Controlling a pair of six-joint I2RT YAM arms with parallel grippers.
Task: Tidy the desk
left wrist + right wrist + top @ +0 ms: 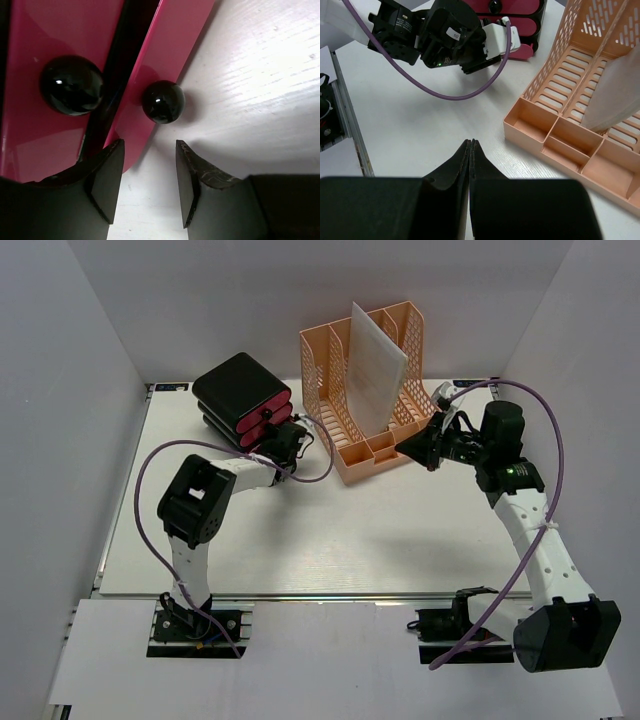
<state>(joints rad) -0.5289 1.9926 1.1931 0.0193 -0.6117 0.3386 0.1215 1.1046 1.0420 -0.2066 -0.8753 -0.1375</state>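
Observation:
On the white desk point(330, 540) a black drawer unit point(243, 400) with pink drawer fronts stands at the back left. My left gripper point(280, 438) is right in front of it. In the left wrist view this gripper point(149, 143) is open with only bare desk point(260, 75) between its fingers. A round black knob point(163, 101) on a pink drawer front sits just ahead of the tips, and a second knob point(71, 85) is further left. My right gripper point(471, 142) is shut and holds nothing. It hovers over the desk point(420, 125) beside the orange file organizer point(560, 135).
The orange organizer point(365, 390) stands at the back centre with a white sheet point(375, 365) upright in one slot and small front trays point(570, 145). The left arm's purple cable point(145, 490) loops out to the left. Grey walls close in three sides, and metal rails edge the desk.

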